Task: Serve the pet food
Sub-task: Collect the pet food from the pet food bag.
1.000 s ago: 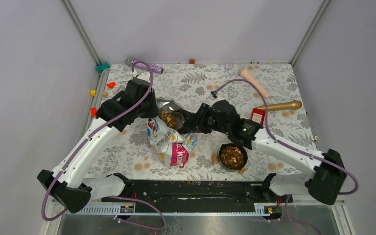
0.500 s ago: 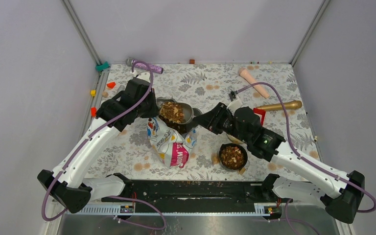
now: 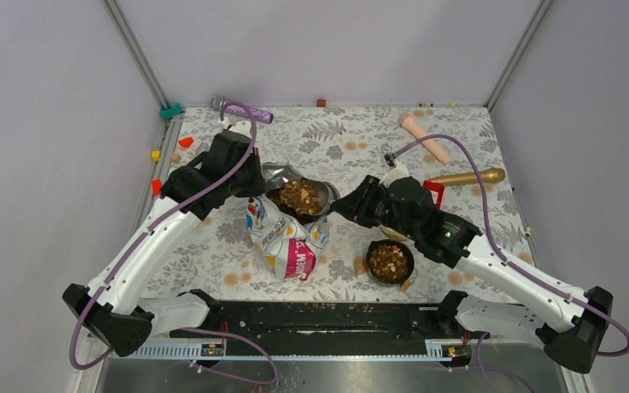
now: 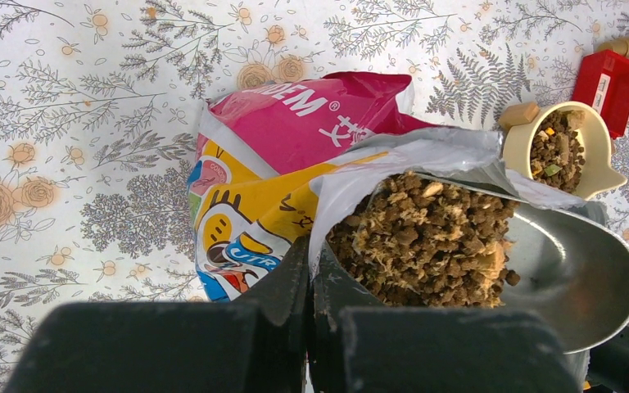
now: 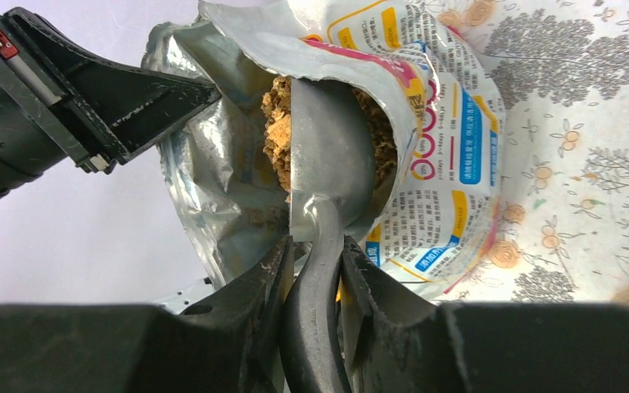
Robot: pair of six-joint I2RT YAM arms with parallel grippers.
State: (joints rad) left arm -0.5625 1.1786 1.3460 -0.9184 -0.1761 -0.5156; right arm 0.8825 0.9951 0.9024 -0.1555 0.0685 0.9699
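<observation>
Top external: right gripper (image 5: 315,246) is clamped on the handle of the metal scoop (image 4: 573,278), which sits heaped with pet food (image 4: 426,237) at the mouth of the bag (image 4: 295,115). Left gripper (image 4: 309,274) is pinched tight on the bag's rim, propping it open. Some kibble lies in the black bowl (image 3: 410,264) by the right arm. Suggest: lift level, clear the foil lip before swinging, tip slowly over bowl centre. Heap is high, spill risk.

Top cam looks down on whole table (image 3: 459,131); both wrist cams close-up, sharing bag (image 4: 295,123) mouth
</observation>
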